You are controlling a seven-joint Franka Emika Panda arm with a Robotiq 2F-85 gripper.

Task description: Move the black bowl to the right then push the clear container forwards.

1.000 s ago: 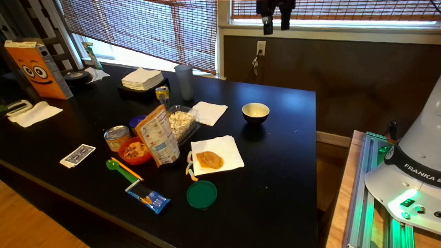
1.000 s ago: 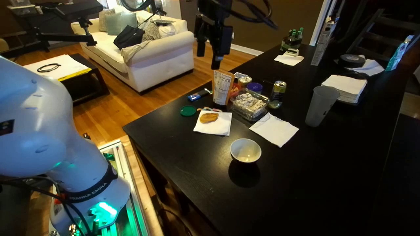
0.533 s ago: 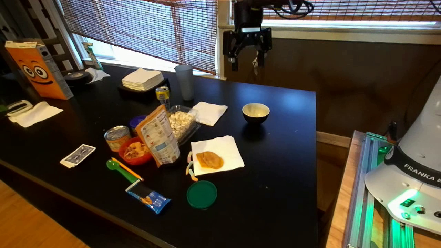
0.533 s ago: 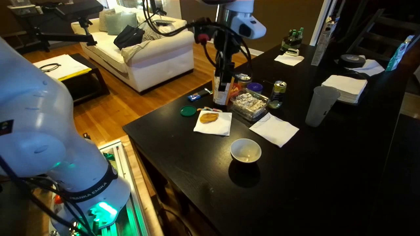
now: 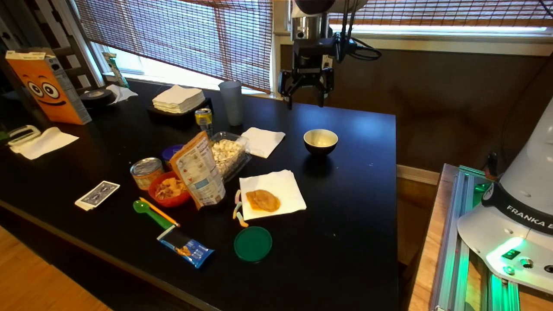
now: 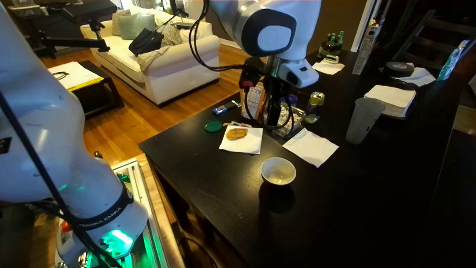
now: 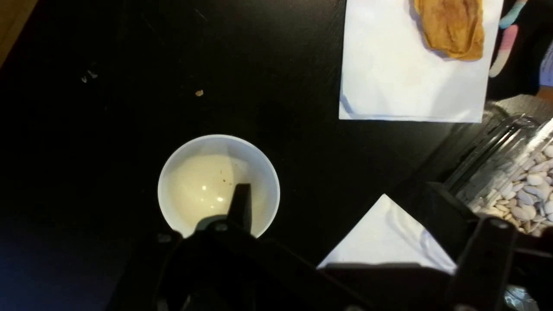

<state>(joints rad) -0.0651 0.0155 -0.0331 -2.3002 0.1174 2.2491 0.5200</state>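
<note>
Since the black bowl (image 7: 211, 177) is round and offers no long axis to match, the coming move seems to turn on sideways offset. It stands upright on the table (image 5: 345, 259), touching nothing else. Spread apart and holding nothing, the end effector (image 5: 305, 104) hangs above the bowl's level. In the wrist view, 1 of its 2 fingers (image 7: 241, 207) overlaps the bowl's inside, while the gap between them falls beside the bowl, over a napkin (image 7: 384, 242) and toward the clear container (image 7: 505, 168). Going by that, spanning the bowl would probably call for a shift away from the container; a rim pinch, with 1 finger inside, would likely need less.
</note>
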